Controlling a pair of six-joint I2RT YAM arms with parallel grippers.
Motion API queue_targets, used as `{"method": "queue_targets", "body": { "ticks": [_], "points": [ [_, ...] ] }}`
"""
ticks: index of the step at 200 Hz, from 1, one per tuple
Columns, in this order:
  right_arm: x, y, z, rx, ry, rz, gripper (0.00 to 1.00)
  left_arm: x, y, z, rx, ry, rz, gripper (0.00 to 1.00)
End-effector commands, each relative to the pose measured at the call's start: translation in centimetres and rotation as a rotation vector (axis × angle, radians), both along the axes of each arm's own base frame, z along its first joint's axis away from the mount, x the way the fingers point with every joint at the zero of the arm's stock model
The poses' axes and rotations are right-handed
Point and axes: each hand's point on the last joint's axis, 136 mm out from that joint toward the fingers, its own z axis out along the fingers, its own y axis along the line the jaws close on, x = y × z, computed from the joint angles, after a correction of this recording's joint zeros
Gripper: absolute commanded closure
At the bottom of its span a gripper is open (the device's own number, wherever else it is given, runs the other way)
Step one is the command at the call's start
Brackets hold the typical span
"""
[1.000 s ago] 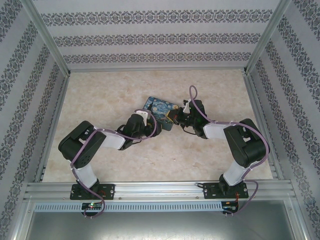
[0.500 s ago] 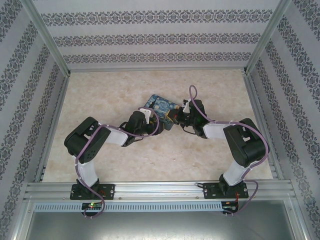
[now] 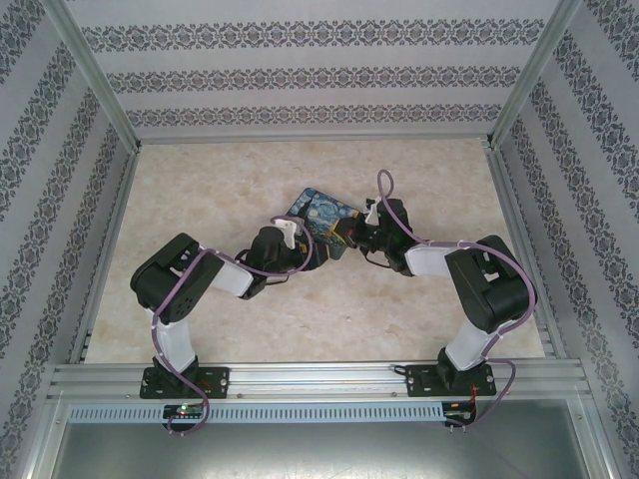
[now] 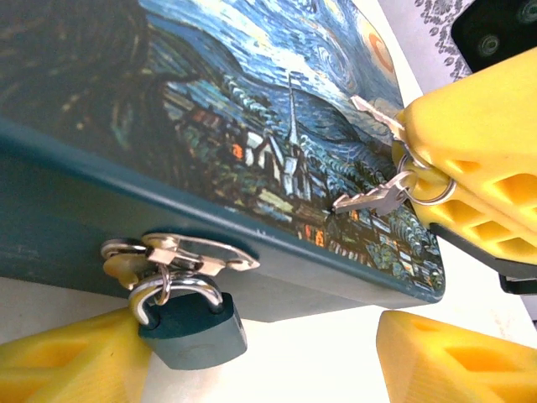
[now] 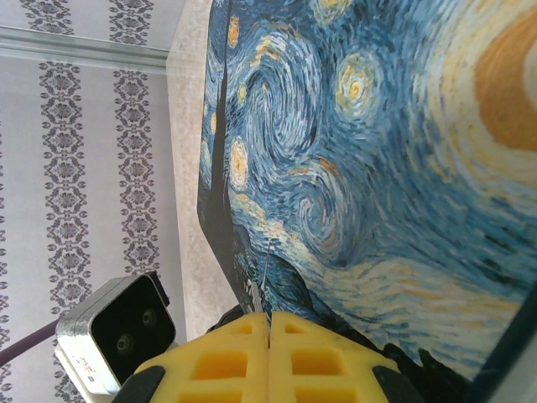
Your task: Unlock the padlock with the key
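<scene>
The padlock (image 4: pixel 193 323), with a dark blue body and silver shackle, hangs shut through the metal hasp (image 4: pixel 180 252) on the front of the painted box (image 4: pixel 252 126). My left gripper (image 4: pixel 260 361) is open. Its left finger (image 4: pixel 67 361) touches the padlock and the other finger (image 4: pixel 453 357) stands far to the right. My right gripper (image 5: pixel 269 323) is shut on the key (image 5: pixel 267 277), whose thin blade sticks out over the box lid (image 5: pixel 377 168). In the left wrist view the right gripper's yellow fingers (image 4: pixel 478 143) pinch the key (image 4: pixel 373 113); a second key (image 4: pixel 369 200) dangles from its ring.
The box (image 3: pixel 324 215) lies mid-table on the marbled surface (image 3: pixel 200 190), with both grippers crowded at its near edge. Patterned walls and a metal frame (image 3: pixel 310 379) enclose the table. The left wrist camera (image 5: pixel 117 332) shows beside the right fingers.
My left arm has swung a little to the right, bringing its gripper closer under the box's near edge. The right arm has barely moved.
</scene>
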Motion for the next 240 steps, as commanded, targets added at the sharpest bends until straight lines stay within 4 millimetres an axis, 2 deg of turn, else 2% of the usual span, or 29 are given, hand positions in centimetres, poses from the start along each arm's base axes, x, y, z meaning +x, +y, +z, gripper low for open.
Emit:
{"method": "queue_targets", "body": {
  "ticks": [1, 22, 79, 138, 197, 240],
  "points": [
    [-0.9, -0.6, -3.2, -0.059, 0.085, 0.001, 1.0, 0.3, -0.1, 1.5, -0.104, -0.023, 0.013, 0.3],
    [-0.9, -0.6, -3.3, -0.06, 0.087, 0.0, 1.0, 0.3, 0.1, 1.6, -0.124, -0.016, 0.03, 0.3],
    [-1.0, -0.6, -3.2, -0.059, 0.088, 0.0, 1.0, 0.5, 0.7, 0.1, -0.194, 0.032, 0.095, 0.33],
    [-0.9, -0.5, -3.2, -0.058, 0.088, 0.0, 1.0, 0.5, 1.0, 0.6, -0.264, 0.035, 0.129, 0.35],
    [-0.9, -0.4, -3.4, -0.059, 0.094, 0.001, 1.0, -0.2, 1.7, 0.0, -0.271, 0.053, 0.145, 0.4],
    [-0.9, -0.3, -3.6, -0.06, 0.096, 0.002, 1.0, 0.2, 1.4, 0.1, -0.291, 0.054, 0.154, 0.41]
  ]
}}
